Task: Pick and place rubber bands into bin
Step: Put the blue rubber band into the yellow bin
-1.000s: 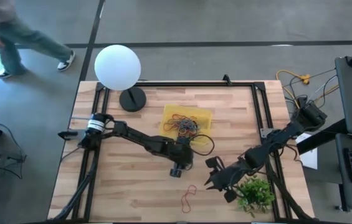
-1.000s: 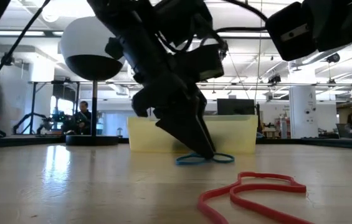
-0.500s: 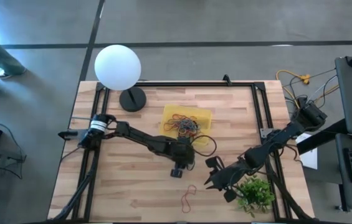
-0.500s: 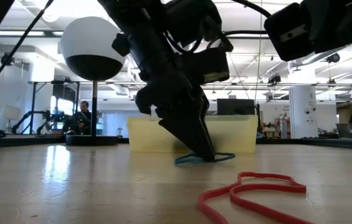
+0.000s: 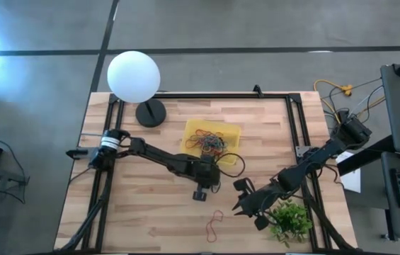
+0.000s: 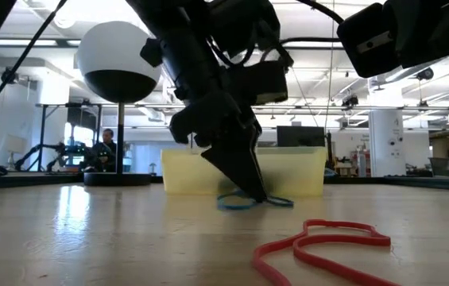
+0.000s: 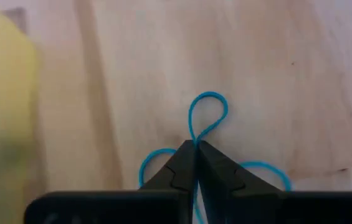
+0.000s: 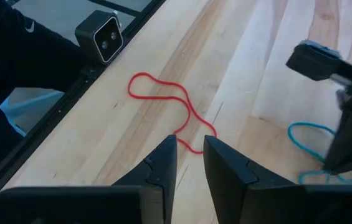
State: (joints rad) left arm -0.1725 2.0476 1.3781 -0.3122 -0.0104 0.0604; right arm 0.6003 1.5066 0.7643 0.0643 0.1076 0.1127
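Note:
A blue rubber band [image 7: 208,116] lies on the wooden table just in front of the yellow bin [image 6: 296,170]. My left gripper [image 6: 257,195] points steeply down at it and is shut on it. The bin [image 5: 195,128] holds a heap of several rubber bands [image 5: 212,144]. A red rubber band [image 5: 214,224] lies flat nearer the table's near edge. My right gripper [image 8: 190,155] hovers over the table to the right of the red band [image 8: 163,102], its fingers a little apart with nothing between them. My left gripper pinches the blue band's middle [image 7: 195,140] between its two fingertips, coming from above at a steep slant. One small loop [image 7: 208,116] sticks out beyond the tips and two loops [image 7: 152,163] spread to either side. The band [image 6: 236,203] still lies on the table.
A white globe lamp [image 5: 134,76] stands at the far left corner, and a small green plant [image 5: 289,219] at the near right beside my right arm. A black frame [image 5: 295,120] rims the table. Open wood lies left of the red band.
My left gripper has shut on the blue band without leaving its place, and the band has been squeezed together at its middle. A person beyond the table's far left corner has walked out of view.

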